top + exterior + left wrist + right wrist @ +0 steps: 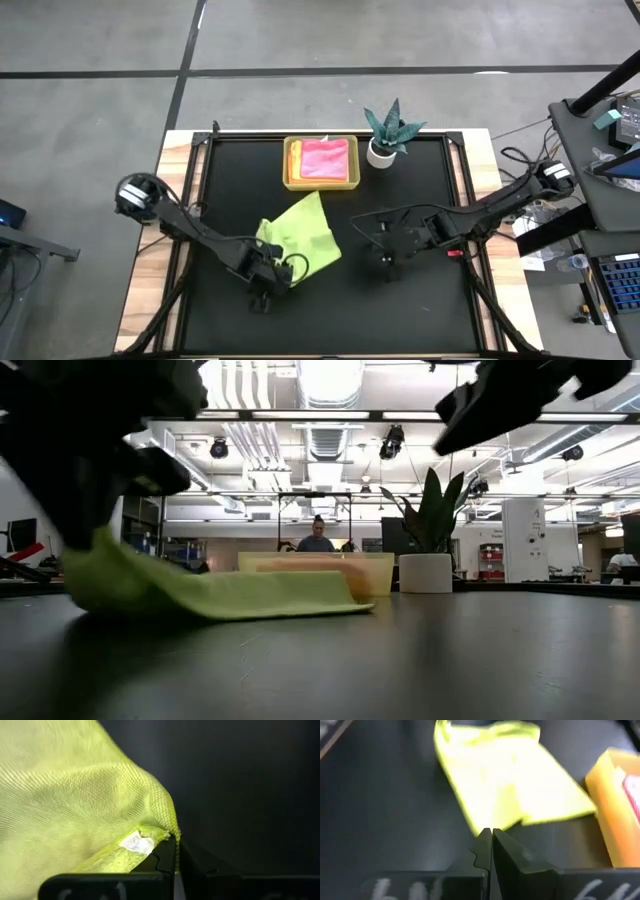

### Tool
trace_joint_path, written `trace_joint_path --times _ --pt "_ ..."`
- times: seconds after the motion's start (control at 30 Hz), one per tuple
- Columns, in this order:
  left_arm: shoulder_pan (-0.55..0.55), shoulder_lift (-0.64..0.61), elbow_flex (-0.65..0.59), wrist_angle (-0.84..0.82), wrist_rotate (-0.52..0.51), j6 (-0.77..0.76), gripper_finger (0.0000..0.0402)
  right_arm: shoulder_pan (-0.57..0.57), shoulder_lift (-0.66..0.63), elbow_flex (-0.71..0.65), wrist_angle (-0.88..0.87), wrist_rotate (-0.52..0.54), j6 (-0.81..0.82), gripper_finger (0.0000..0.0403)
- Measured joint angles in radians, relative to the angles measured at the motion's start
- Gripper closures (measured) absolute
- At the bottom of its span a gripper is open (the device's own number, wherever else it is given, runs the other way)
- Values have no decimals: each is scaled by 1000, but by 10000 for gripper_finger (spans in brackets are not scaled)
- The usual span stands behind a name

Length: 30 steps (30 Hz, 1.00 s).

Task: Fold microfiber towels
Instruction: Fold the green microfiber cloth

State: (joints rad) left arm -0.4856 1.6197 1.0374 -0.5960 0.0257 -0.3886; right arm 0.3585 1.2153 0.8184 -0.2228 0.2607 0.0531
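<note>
Your black table (pixel 420 300) has the lime green towel (pixel 303 236) lying mid-left, near the yellow tray (pixel 290 170) w/ the pink towel (pixel 325 158) inside. Your left gripper (pixel 262 296) is pinched tight on the green towel's corner. Your right gripper (pixel 388 265) is closed w/ nothing in it, just beside that towel

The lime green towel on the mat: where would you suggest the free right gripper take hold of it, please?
Probably its free corner toward the tray, approached from the right. The lime green towel lies flat there, while the left gripper is shut on the opposite corner. The right gripper, shut and empty, hovers right of the towel, with bare mat between.
</note>
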Motion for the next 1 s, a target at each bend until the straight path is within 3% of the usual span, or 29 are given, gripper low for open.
trace_joint_path --times 0.2,0.5,0.7,1.0 --pt "-17 23 0 26 8 -52 353 -58 61 -92 338 -1 -71 394" --pt "-19 -37 0 -14 63 -72 236 -127 319 -12 494 -23 -151 394" --pt "-19 -119 0 -73 63 -77 227 -159 496 96 490 -112 -167 394" --pt "-19 -203 -29 -106 -113 -63 227 -178 646 218 367 -159 -168 394"
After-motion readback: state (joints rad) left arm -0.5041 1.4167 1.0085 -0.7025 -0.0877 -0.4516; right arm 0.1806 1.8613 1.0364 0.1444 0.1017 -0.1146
